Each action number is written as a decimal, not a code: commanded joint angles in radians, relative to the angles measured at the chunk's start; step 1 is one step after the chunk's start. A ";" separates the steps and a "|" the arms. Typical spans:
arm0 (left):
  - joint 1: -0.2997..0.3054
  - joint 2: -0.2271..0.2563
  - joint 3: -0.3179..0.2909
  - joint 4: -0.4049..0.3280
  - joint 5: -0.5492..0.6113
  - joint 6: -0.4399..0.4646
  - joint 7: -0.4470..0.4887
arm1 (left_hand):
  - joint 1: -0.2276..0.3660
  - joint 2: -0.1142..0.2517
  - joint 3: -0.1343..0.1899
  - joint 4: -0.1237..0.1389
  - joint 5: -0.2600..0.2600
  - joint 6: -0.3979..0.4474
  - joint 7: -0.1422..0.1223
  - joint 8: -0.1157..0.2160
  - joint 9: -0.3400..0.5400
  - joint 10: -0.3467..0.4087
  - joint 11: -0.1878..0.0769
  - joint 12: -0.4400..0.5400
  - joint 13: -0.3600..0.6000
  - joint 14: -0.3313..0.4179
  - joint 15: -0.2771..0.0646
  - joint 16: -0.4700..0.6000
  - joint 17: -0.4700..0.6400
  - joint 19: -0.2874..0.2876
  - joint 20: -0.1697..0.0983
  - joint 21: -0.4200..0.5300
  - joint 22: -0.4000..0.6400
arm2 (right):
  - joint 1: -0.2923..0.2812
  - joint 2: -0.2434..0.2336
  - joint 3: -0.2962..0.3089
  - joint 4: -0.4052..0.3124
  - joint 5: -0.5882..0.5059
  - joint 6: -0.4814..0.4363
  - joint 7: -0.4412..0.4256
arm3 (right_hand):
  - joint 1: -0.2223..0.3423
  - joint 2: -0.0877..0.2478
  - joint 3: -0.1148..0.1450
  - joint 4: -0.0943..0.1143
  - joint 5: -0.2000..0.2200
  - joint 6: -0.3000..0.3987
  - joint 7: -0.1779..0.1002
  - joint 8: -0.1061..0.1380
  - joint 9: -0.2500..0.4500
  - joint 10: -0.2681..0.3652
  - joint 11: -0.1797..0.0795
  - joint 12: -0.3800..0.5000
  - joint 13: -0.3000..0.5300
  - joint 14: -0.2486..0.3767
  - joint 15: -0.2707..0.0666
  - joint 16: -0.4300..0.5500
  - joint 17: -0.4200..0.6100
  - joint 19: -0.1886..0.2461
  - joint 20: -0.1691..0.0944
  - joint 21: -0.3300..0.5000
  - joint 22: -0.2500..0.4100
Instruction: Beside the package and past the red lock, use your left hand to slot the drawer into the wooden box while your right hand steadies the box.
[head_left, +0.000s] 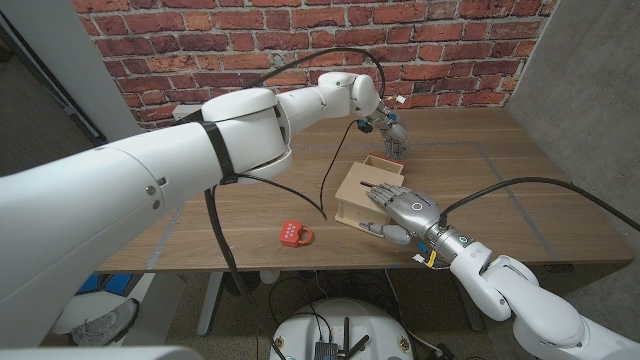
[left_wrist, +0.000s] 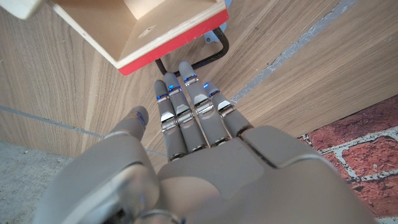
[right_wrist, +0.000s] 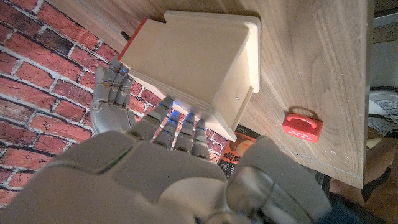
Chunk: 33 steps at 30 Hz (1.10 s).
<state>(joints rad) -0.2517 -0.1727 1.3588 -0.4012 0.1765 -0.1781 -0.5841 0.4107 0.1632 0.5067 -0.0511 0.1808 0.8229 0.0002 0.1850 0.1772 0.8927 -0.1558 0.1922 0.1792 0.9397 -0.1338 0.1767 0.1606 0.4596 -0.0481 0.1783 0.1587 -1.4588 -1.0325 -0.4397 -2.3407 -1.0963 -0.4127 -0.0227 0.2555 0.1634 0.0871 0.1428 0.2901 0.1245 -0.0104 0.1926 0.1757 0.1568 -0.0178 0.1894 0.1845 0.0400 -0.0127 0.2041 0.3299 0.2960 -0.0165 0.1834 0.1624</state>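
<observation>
Wood table (head_left: 500, 170), brick wall (head_left: 300, 40) behind

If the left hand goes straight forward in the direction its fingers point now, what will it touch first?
Most likely the drawer: in the left wrist view the left hand points its fingertips at the drawer's red front edge, just ahead. How much gap is left is hard to judge.
</observation>
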 joint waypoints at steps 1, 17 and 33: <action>0.001 0.001 0.001 -0.006 0.001 0.003 -0.001 | -0.012 0.000 0.012 -0.002 -0.005 0.002 0.002 0.000 0.003 -0.004 -0.003 -0.003 0.002 0.010 -0.077 -0.001 0.003 0.003 -0.112 0.002 0.003 | -0.006 0.009 0.011 -0.003 0.001 -0.015 -0.032 | -0.010 0.004 0.007 0.001 -0.001 0.012 -0.001 0.006 0.005 0.008 0.001 0.008 0.005 0.008 -0.003 0.004 0.000 0.009 0.000 0.004 0.004; -0.001 -0.006 -0.001 0.004 -0.001 0.000 -0.005 | -0.026 0.004 0.032 -0.004 -0.005 0.015 0.008 0.005 0.003 0.017 0.000 0.005 0.002 0.021 -0.078 0.003 0.004 0.004 -0.115 0.002 0.003 | -0.013 -0.016 0.010 -0.010 -0.024 -0.003 -0.022 | -0.010 0.004 0.007 0.001 -0.001 0.012 -0.001 0.006 0.005 0.008 0.001 0.008 0.005 0.008 -0.003 0.004 0.000 0.009 0.000 0.004 0.004; -0.006 -0.015 -0.008 0.036 -0.007 -0.028 -0.032 | -0.052 0.011 0.069 0.001 -0.005 0.062 0.013 0.015 0.003 0.075 -0.007 0.020 0.002 0.066 -0.081 0.012 0.007 0.016 -0.124 0.006 0.003 | -0.006 -0.007 0.002 -0.009 -0.025 0.003 0.009 | -0.010 0.004 0.007 0.001 -0.001 0.012 -0.001 0.006 0.005 0.008 0.001 0.008 0.005 0.008 -0.003 0.004 0.000 0.009 0.000 0.004 0.004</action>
<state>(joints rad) -0.2534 -0.1844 1.3565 -0.3815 0.1742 -0.1876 -0.5928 0.3700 0.1751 0.5645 -0.0485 0.1808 0.8700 0.0109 0.1894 0.1772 0.9534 -0.1599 0.2041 0.1791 0.9920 -0.1498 0.1814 0.1656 0.4635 -0.0442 0.1783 0.1587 -1.4704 -1.0440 -0.4314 -2.3506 -1.1208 -0.4161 -0.0328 0.2555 0.1634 0.0871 0.1427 0.2901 0.1246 -0.0104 0.1926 0.1754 0.1569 -0.0179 0.1894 0.1846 0.0400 -0.0127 0.2041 0.3299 0.2964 -0.0162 0.1839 0.1624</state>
